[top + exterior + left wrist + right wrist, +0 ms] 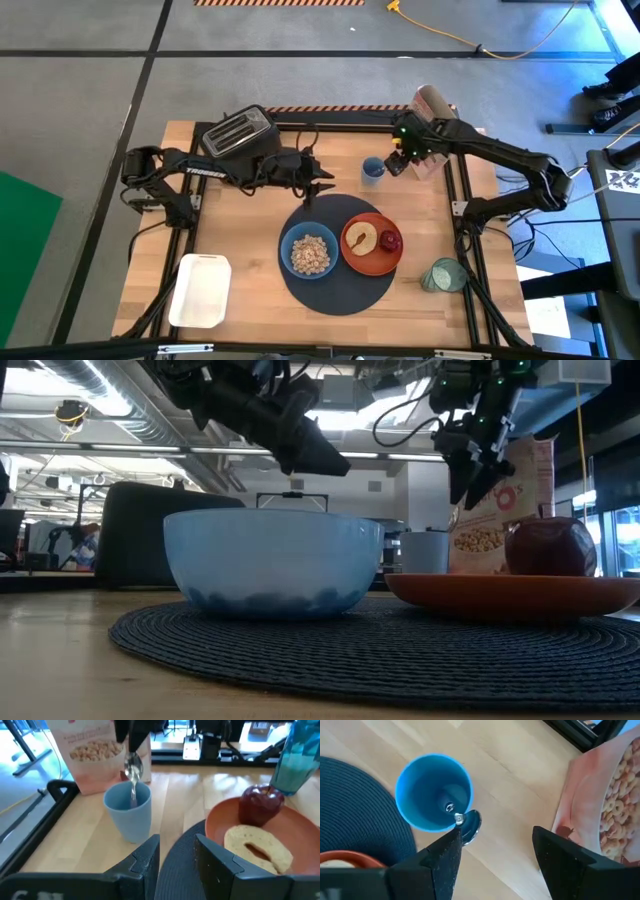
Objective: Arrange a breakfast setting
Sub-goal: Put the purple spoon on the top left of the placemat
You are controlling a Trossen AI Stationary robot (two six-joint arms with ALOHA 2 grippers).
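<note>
One spoon point(468, 822) matters here. It stands handle-down in the single blue cup point(127, 817), its long axis near upright and its bowl end leaning on the rim.

Across the counter point(250, 210) from left to right:
- One white tray point(200, 290) and one toaster point(238, 132) come first.
- The left tool point(176, 845) is empty, with a narrow gap between its fingers. It sits at 9 o'clock of the cup.
- One dark placemat point(335, 290) carries one light-blue bowl point(309, 252) of cereal and one orange plate point(360, 262). The plate holds one toast slice point(360, 238) and one red fruit point(390, 241).
- The cup lies at 12 o'clock of the mat.
- The right tool point(497, 837) hangs straight over the cup, spread wide and gripping nothing, so that arm is the nearer one.
- One cereal bag point(432, 103) is at 1 o'clock of it.
- One green glass point(443, 275) is off the mat at 3 o'clock.

I judge that a straight-down grasp would suit the spoon.
</note>
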